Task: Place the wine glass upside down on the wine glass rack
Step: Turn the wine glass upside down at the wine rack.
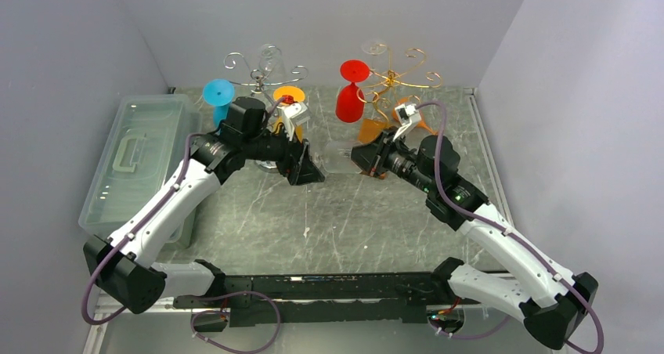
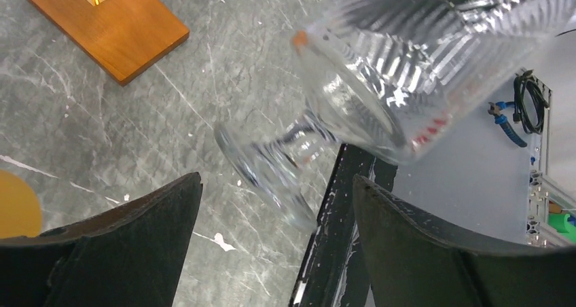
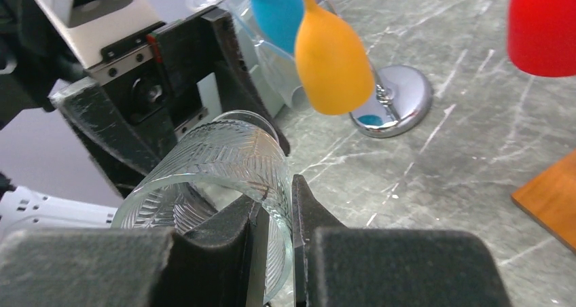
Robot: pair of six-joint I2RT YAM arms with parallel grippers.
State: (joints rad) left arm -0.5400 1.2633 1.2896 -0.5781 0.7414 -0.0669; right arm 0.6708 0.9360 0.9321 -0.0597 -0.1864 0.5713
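Right wrist: right claw (image 3: 277, 200) tight on ribbed clear wine glass (image 3: 224, 163); left claw (image 2: 277, 181) apart.

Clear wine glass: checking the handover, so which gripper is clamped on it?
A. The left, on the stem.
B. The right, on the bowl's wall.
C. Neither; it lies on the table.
B: the right gripper pinches the bowl wall of the clear wine glass; the left gripper is open around its foot.

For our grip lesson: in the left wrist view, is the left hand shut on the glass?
No, the left hand is open, its fingers apart beside the glass.
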